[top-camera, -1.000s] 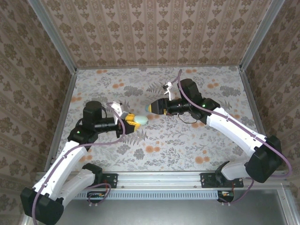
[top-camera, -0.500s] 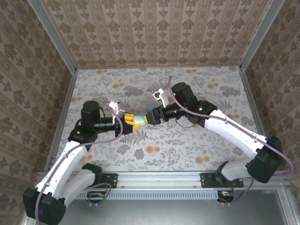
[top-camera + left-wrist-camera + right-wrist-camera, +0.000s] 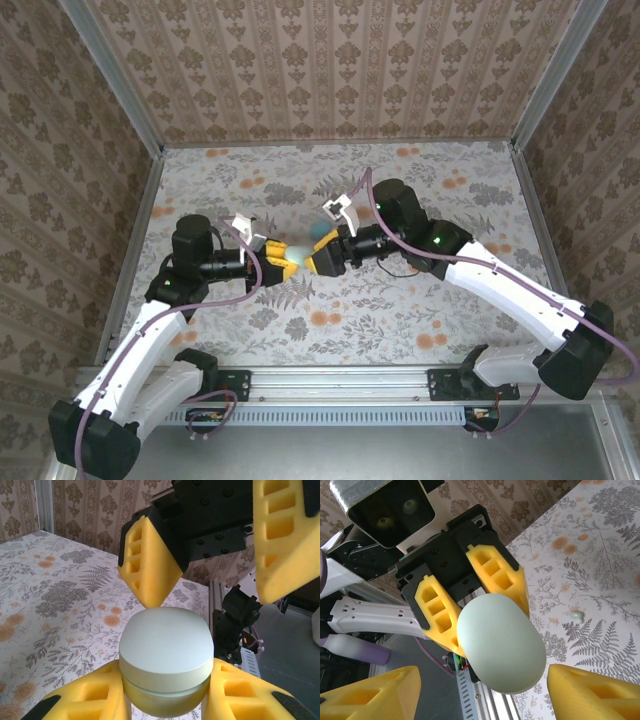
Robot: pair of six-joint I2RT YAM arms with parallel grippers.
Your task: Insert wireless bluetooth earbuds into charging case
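The charging case is a pale blue oval with its lid closed, held above the table by my left gripper, whose yellow fingers are shut on its lower half. My right gripper is open, and its yellow fingers stand wide on either side of the case without touching it. In the top view the two grippers meet over the table's middle, left gripper against right gripper, with the case between them. One tiny teal earbud lies on the floral table. The other earbud is out of sight.
The table has a floral covering and is walled by patterned panels with metal posts. The metal rail carrying both arm bases runs along the near edge.
My right arm has swung left and down toward the left gripper, and its open fingers now flank the held case. The left arm has hardly moved.
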